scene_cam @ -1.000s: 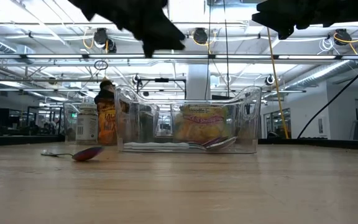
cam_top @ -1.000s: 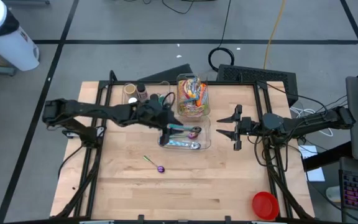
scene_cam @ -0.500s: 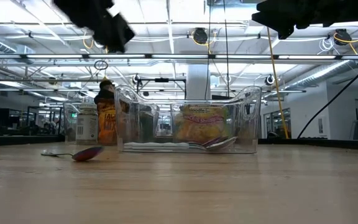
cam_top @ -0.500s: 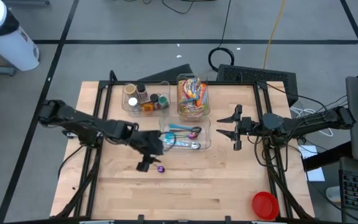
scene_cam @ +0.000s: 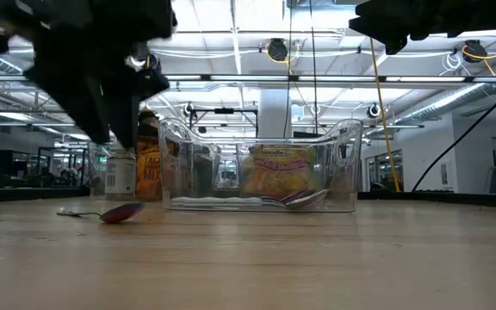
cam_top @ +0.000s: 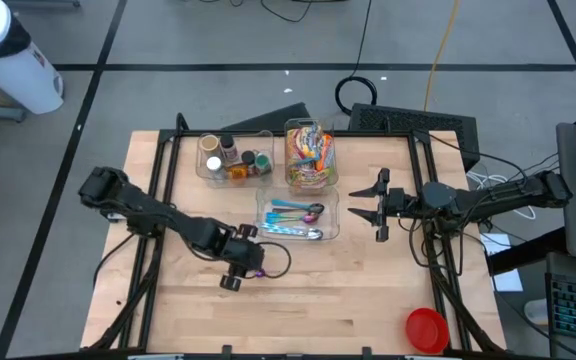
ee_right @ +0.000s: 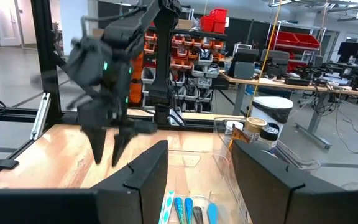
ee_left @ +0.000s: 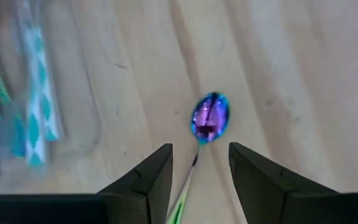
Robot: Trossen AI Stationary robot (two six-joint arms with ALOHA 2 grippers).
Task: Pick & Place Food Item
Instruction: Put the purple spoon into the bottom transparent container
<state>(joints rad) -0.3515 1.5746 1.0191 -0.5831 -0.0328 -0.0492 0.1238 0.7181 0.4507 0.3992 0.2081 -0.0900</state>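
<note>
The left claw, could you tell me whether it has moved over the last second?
Yes. In the high view the left claw has moved off the clear cutlery tray toward the table's front edge, and now hangs open over the purple spoon.

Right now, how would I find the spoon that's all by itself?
Look at the wooden table, then the clear tray of spoons in its middle. On the bare wood just beside it, under the left end effector, lies a lone spoon. It has a shiny purple bowl and green handle.
</note>
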